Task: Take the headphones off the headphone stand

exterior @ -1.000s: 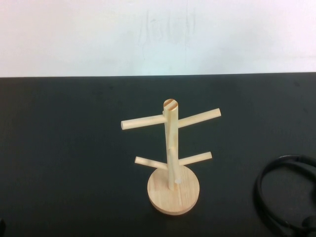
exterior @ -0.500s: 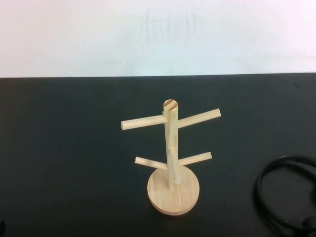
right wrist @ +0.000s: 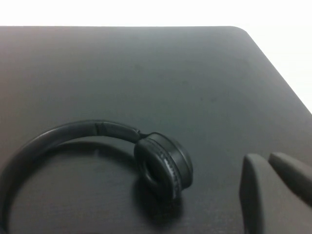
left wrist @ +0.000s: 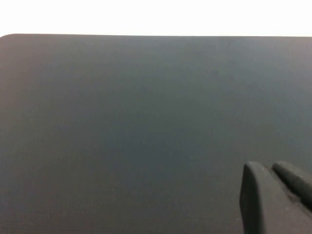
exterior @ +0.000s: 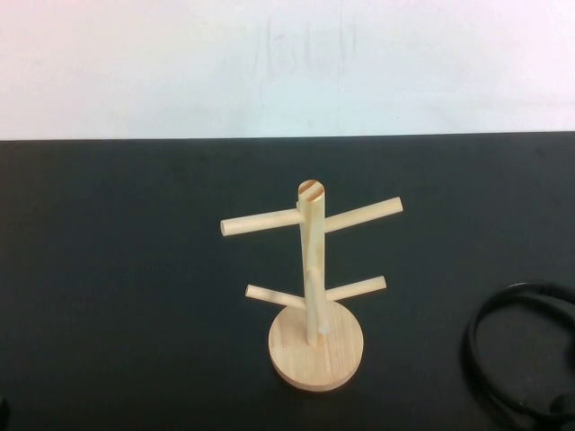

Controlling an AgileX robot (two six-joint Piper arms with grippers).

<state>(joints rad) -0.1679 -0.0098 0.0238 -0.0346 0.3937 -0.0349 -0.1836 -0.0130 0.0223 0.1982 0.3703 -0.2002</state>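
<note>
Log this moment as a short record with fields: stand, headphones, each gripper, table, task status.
stand: headphone stand upright at mid-table, all pegs bare
headphones: headphones lying flat on the table, to the robot's right of the stand, apart from it
left gripper: left gripper over bare table, holding nothing, fingertips close together
right gripper: right gripper near the headphones, not touching them, fingertips close together
table: black table
task status: headphones already off the stand
</note>
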